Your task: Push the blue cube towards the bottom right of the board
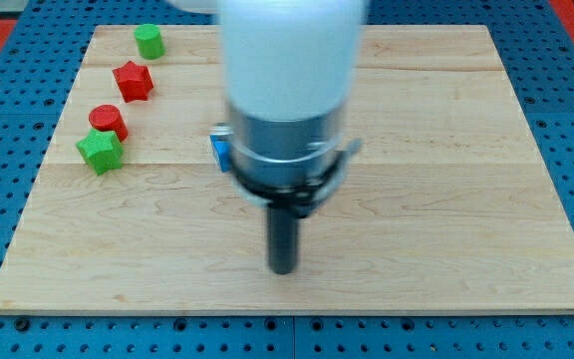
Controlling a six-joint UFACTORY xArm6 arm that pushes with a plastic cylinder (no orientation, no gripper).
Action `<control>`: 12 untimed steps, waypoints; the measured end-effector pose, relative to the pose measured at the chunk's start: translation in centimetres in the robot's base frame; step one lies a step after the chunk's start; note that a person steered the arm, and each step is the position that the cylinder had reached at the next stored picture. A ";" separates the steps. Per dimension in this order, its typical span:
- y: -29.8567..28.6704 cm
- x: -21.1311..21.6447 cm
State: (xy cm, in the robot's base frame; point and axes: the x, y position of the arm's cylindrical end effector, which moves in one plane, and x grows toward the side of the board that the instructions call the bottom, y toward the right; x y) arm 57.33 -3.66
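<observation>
Blue cube [220, 150] sits up and to the view's left of my tip [283, 267] — mostly hidden behind the arm's grey collar, only a sliver of its left face showing. Tip rests on bare wood, well apart from the cube, toward the view's bottom. No jaws on this rig — just a straight dark rod, so nothing to open or clench, nothing grasped.

Key relation: the target corner lies down and to the view's right of my tip, while the cube lies the opposite way. So the tip is on the wrong side of it. My judgement — it must get round to the cube's upper-left flank before any push sends the block toward the bottom right.

Cube's long axis cannot be told; too little shows.

Materials: board [446, 199] is pale planked wood, smooth, faint grain, on a blue perforated base. Blocks look like matt plastic.

Others, all well off to the tip's upper left: green cylinder [148, 41], red star [134, 80], red cylinder [109, 121], green star-like block [100, 151] touching or just below it.
</observation>
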 end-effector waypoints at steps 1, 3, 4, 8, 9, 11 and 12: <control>-8.2 -1.6; -12.4 -11.7; -12.1 -15.4; 2.8 -13.5; 9.7 -13.3; 11.9 -8.1; 15.0 -4.4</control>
State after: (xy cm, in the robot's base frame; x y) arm 52.91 11.31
